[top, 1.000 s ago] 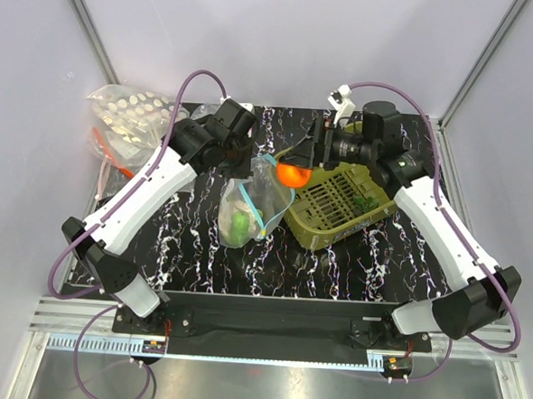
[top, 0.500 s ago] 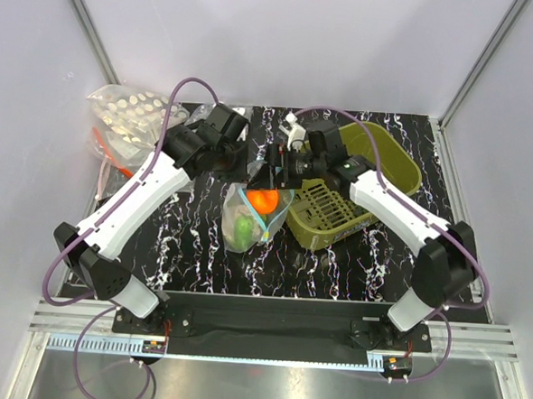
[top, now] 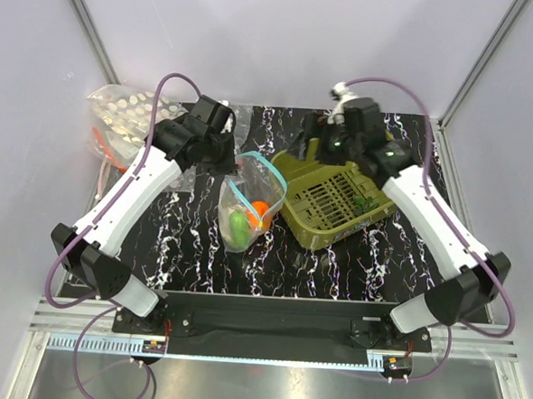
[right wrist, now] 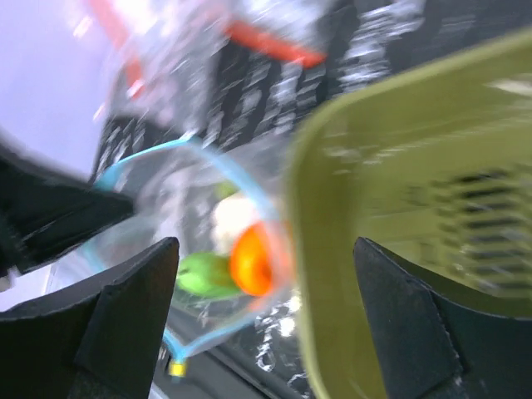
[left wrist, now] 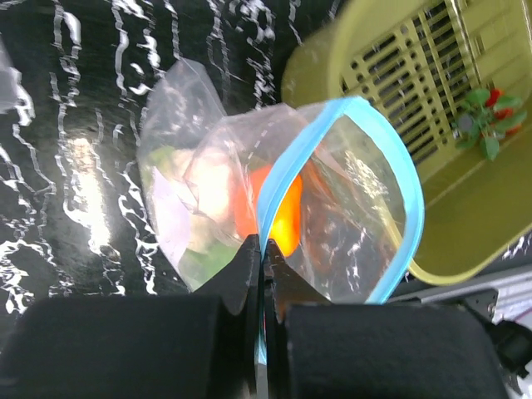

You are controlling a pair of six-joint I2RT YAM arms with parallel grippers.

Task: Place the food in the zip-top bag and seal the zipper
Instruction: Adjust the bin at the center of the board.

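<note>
L gripper (left wrist: 262, 249) clamped on teal zipper (left wrist: 413, 199), holding zip-top bag (top: 238, 193) open just beside basket (left wrist: 465, 224). Orange, green, cream food (top: 260, 208) inside. R gripper (right wrist: 264, 243) wide, empty. To do: maybe green-red piece (left wrist: 482, 116) in basket, then seal

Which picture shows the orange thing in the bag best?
The left wrist view: the orange piece is close and sharp inside the bag, though the blue zipper crosses it. The right wrist view shows it too, but blurred. The top view shows it only as a small spot.
</note>
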